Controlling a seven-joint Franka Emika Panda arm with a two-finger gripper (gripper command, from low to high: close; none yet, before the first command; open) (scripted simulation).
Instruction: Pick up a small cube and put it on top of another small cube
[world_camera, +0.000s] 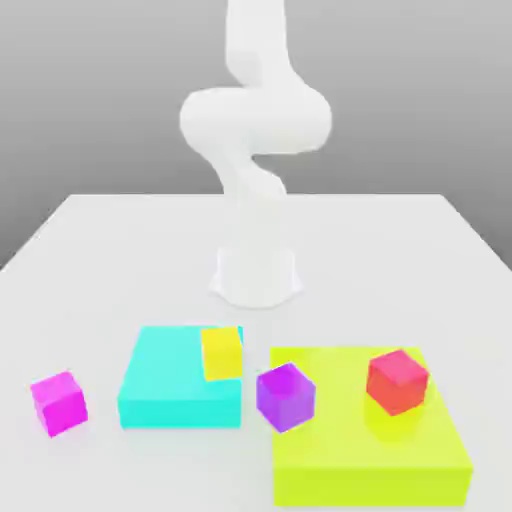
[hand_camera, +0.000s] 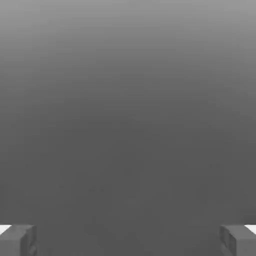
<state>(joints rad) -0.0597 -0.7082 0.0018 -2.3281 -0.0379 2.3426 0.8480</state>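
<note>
Apart, magenta cube (world_camera: 59, 404), red cube (world_camera: 397, 382), end effector (hand_camera: 128, 240) open

No readable txt, labels, brands, nos. or signs.
</note>
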